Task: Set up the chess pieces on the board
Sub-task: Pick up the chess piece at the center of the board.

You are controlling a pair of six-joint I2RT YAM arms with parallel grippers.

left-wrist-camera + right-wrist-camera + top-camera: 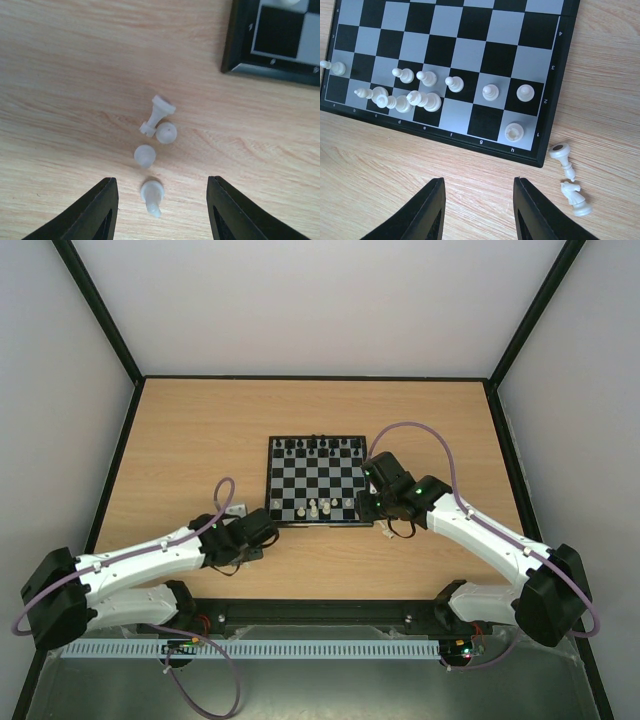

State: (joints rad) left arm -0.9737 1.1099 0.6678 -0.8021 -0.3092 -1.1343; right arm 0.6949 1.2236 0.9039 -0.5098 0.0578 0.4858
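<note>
While left tool (pixel 161 181) and right tool (pixel 479 181) gape empty, cream chess pieces (pixel 425 100) crowd the black-checked board (pixel 470 55).

We see white arm shells (pixel 140 560), bulky black joints (pixel 550 595), looping purple cables (pixel 410 423) and small green lights (pixel 421 489).

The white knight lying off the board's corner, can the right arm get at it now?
Probably yes. The knight lies on the table beside the open right end effector with nothing over it; only another toppled white piece lies close by and might get nudged.
</note>
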